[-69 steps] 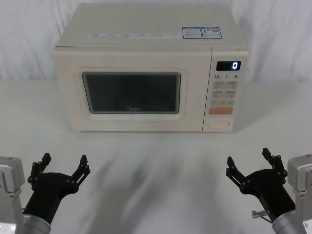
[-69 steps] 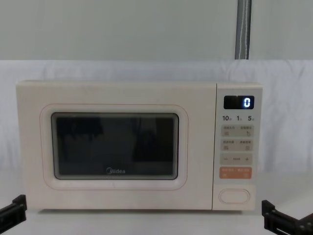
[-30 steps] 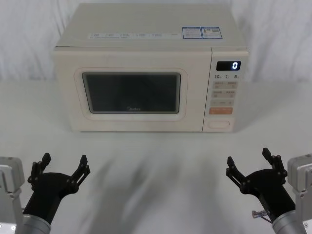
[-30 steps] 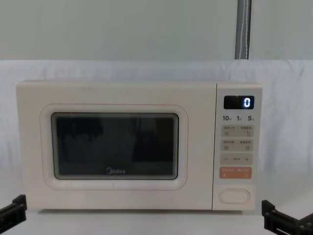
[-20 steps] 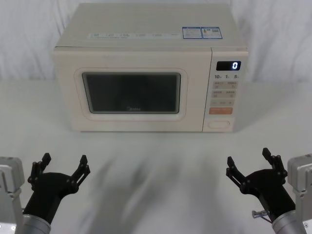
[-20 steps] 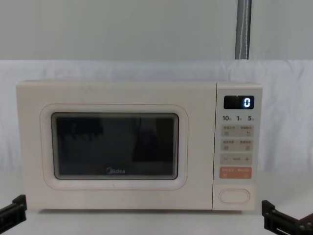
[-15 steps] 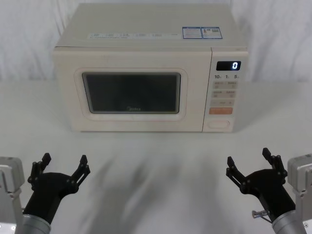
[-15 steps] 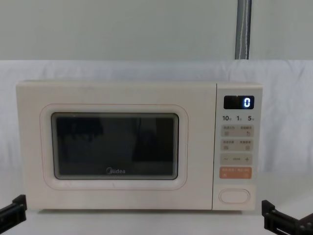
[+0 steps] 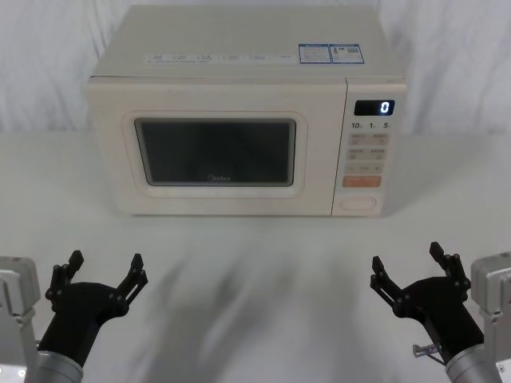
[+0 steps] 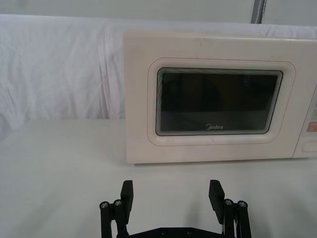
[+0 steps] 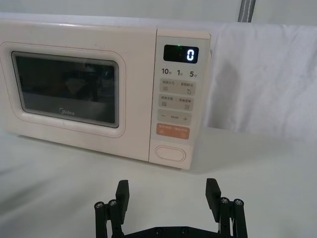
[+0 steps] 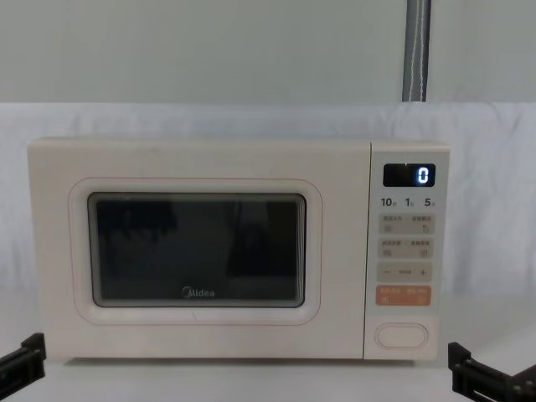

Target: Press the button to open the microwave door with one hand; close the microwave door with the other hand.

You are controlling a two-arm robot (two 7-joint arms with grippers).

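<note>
Head view: on a white-draped table (image 9: 255,263), the microwave door (image 9: 215,152) sits flush, well beyond the left gripper (image 9: 102,271) and right gripper (image 9: 407,267), both spread wide and empty. Right wrist view: the button (image 11: 170,153) lies lowest on the panel.

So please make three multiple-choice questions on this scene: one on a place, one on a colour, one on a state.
1. Where on the control panel is the wide cream pill-shaped button?
A. at the top
B. at the bottom
C. in the middle

2. Which colour is the rectangular key just above it?
A. orange
B. green
C. blue

3. How is the large cream microwave door with the dark glass window?
A. wide open
B. half open
C. shut

Answers: 1 B, it sits under all other keys. 2 A, it is orange among cream keys. 3 C, it lies flush with the front, with the open left gripper and right gripper far from it.
</note>
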